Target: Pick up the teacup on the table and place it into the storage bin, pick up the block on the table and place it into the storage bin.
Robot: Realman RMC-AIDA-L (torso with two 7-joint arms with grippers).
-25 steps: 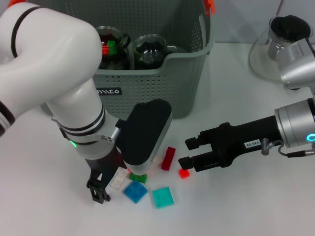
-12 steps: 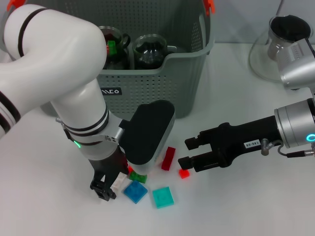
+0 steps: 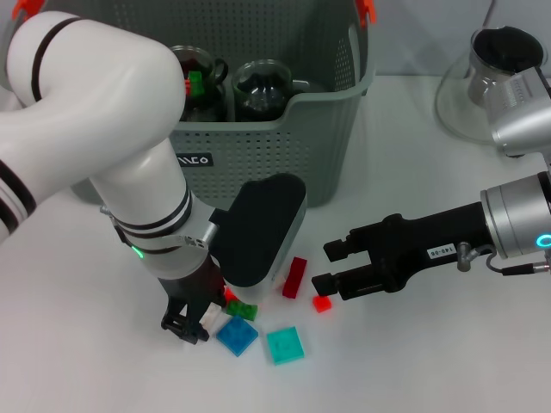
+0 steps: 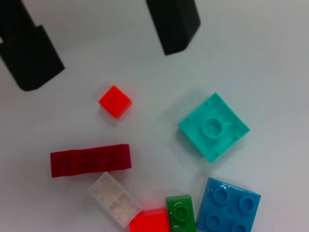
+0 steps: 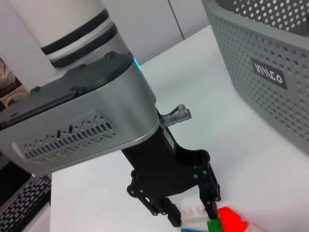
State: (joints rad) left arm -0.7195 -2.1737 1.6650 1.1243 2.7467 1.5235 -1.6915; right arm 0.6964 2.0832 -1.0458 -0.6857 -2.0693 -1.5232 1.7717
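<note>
Blocks of coloured plastic lie scattered on the white desk (image 3: 448, 361) in front of the large grey-green perforated plastic storage bin (image 3: 284, 163), in which glass teacups are already seen, so the block step is judged to be in hand. The left hand (image 3: 191, 327) is lowered over the near end of the cluster, its black fingers set astride the translucent white rectangular block (image 3: 210, 315) but not seen to be closed on it; nothing is lifted yet. Just beside that block lie a small green studded block (image 3: 242, 311), a bright red block (image 4: 149, 222) and a blue square studded block (image 3: 236, 335), so the fingers should be brought down squarely on the white one alone, with its neighbours left unpinched. The closing should be made across its narrow sides, then a straight lift over the bin's front wall. The right hand (image 3: 331, 267) is held open, empty, near the small red cube (image 3: 323, 303) and dark red long block (image 3: 294, 277), well clear of the left arm's path.
</note>
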